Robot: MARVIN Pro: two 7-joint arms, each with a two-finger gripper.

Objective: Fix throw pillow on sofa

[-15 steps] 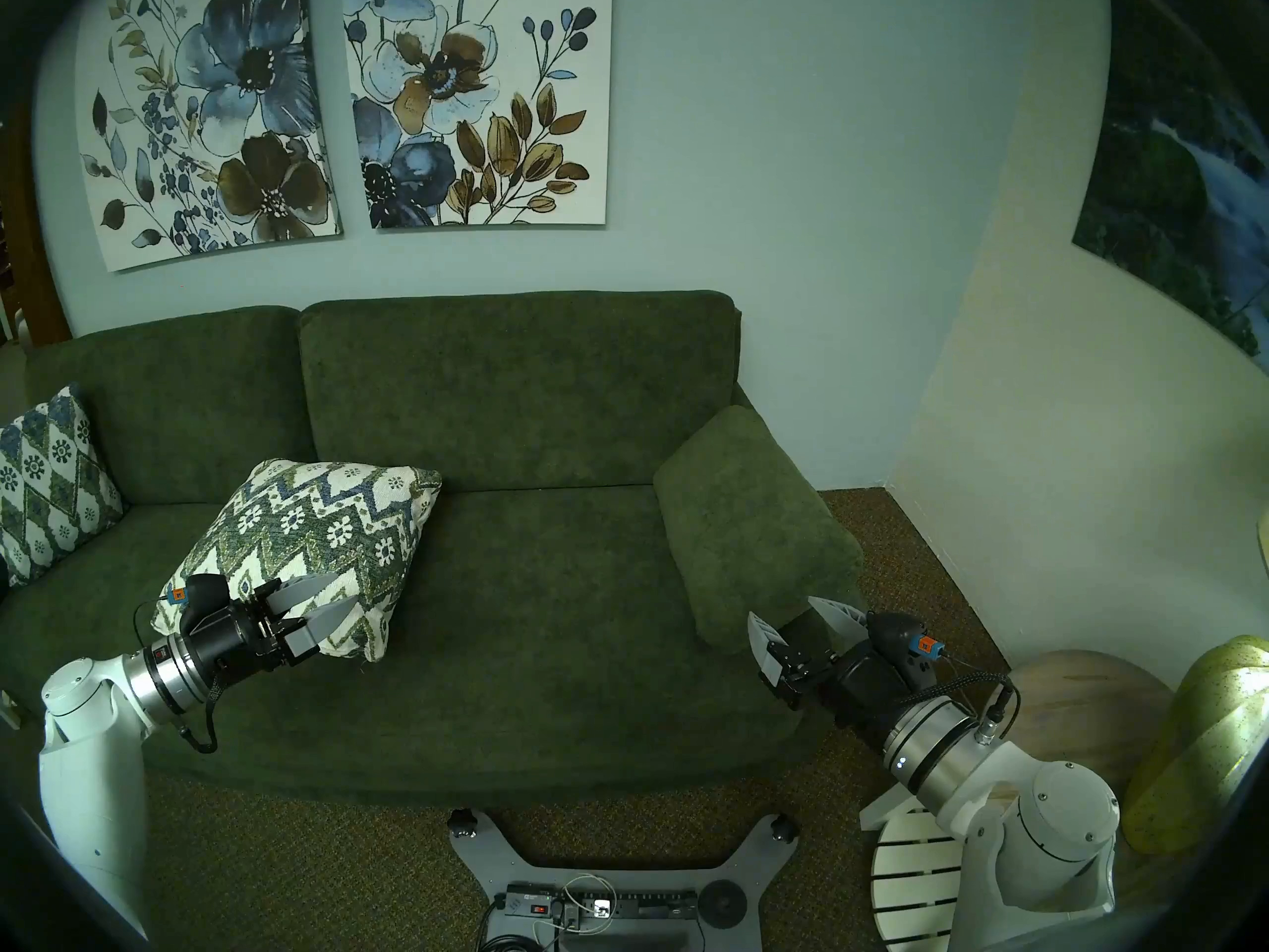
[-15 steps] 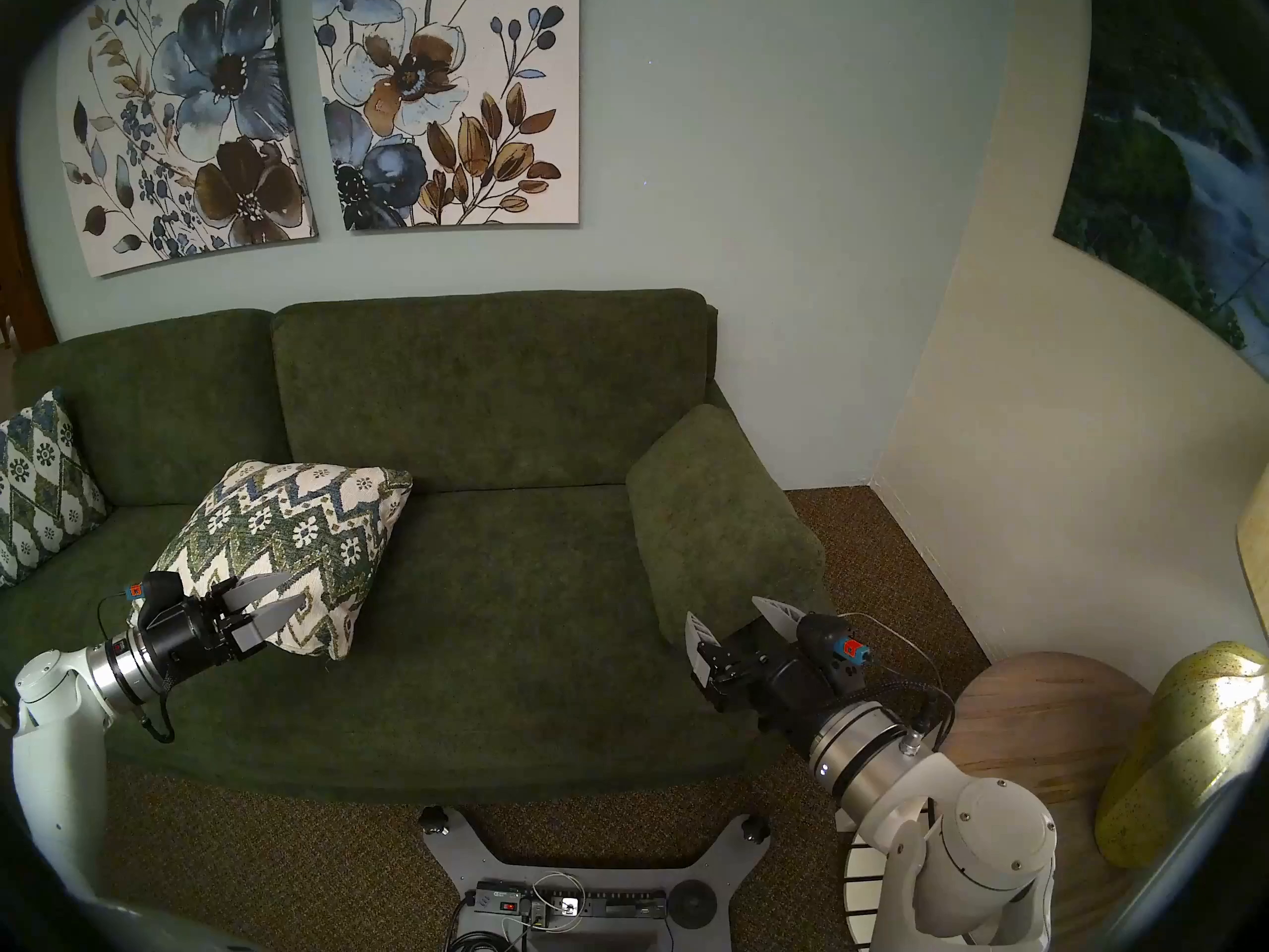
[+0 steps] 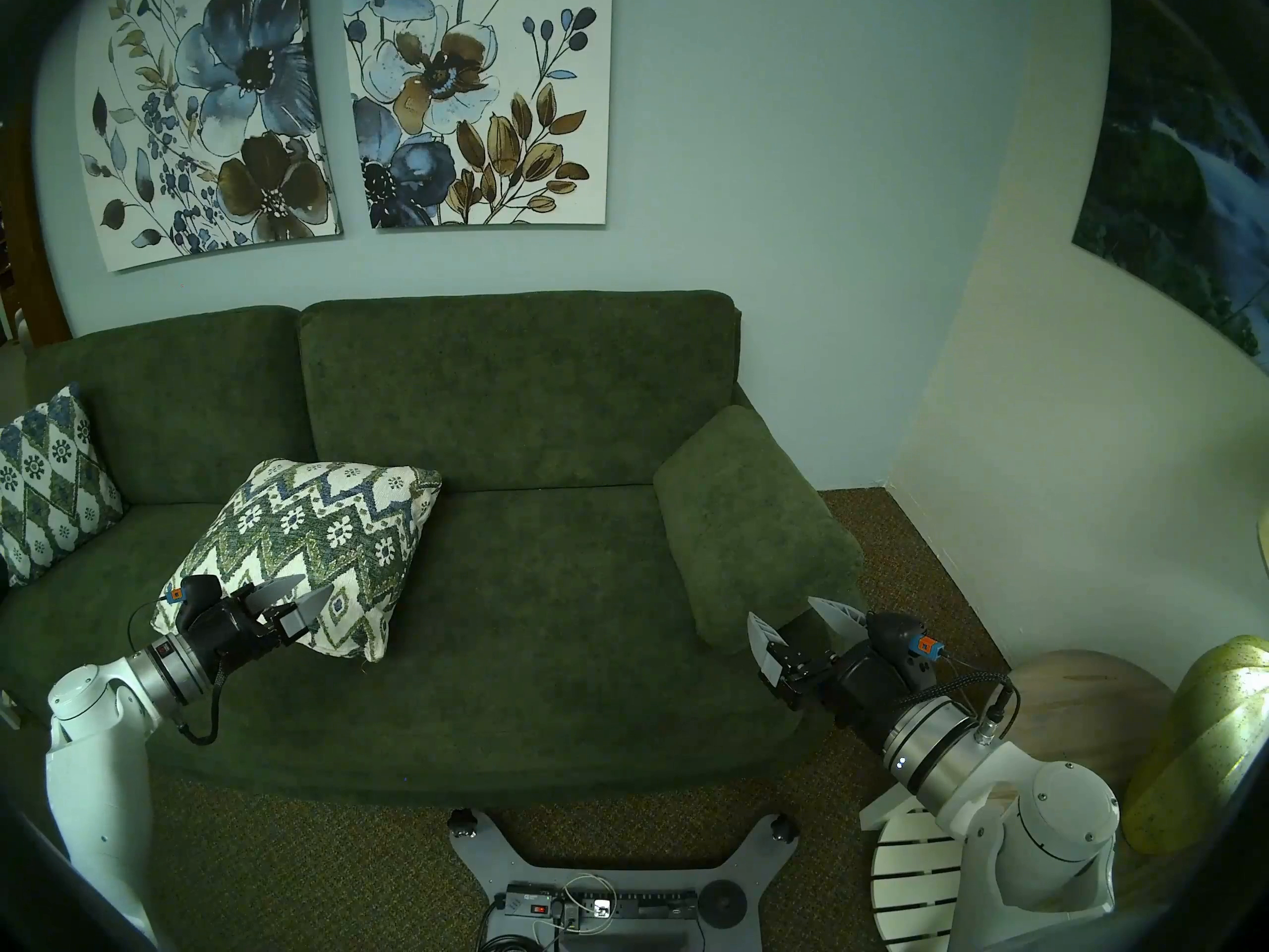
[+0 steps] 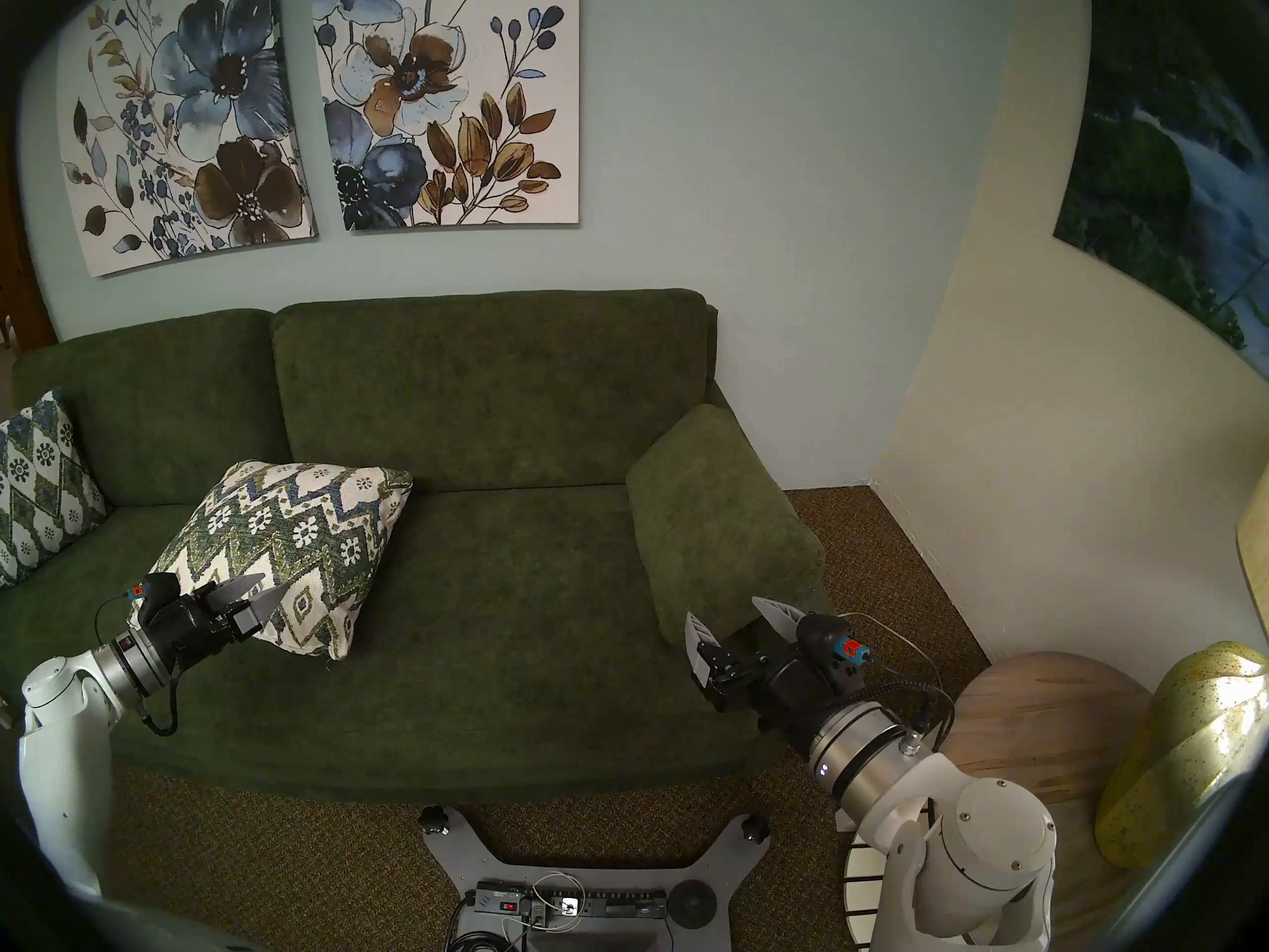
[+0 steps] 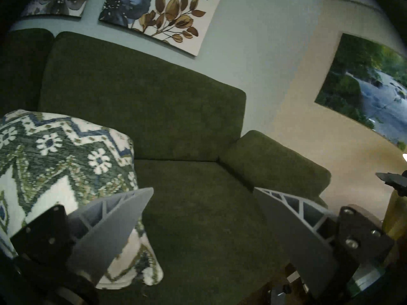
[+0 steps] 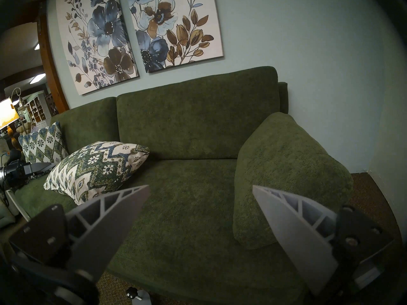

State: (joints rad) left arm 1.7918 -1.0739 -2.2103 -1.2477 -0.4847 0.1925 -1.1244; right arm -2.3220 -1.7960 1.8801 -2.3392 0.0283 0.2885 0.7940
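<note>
The throw pillow [image 3: 309, 538] [image 4: 281, 538] [image 6: 99, 168], cream with green and blue zigzags, lies tilted on the left half of the dark green sofa [image 3: 549, 586], its far corner against the back cushion. My left gripper [image 3: 309, 590] [image 4: 271, 586] [image 5: 203, 189] is open over the pillow's near left edge, holding nothing. In the left wrist view one finger overlaps the pillow [image 5: 55, 161]; I cannot tell whether it touches. My right gripper [image 3: 783, 608] [image 4: 724, 608] [image 6: 200, 186] hangs open and empty at the front of the right armrest [image 3: 748, 531].
A second, diamond-patterned pillow [image 3: 41, 490] leans in the sofa's left corner. To the right stand a round wooden side table [image 3: 1092, 696], a yellow-green lamp base [image 3: 1208, 738] and a white slatted stand [image 3: 906, 882]. My base with a power strip [image 3: 590, 909] sits on the carpet.
My left gripper has drawn back to the left, so its fingers reach less far over the pillow. The pillow and the right arm have not moved.
</note>
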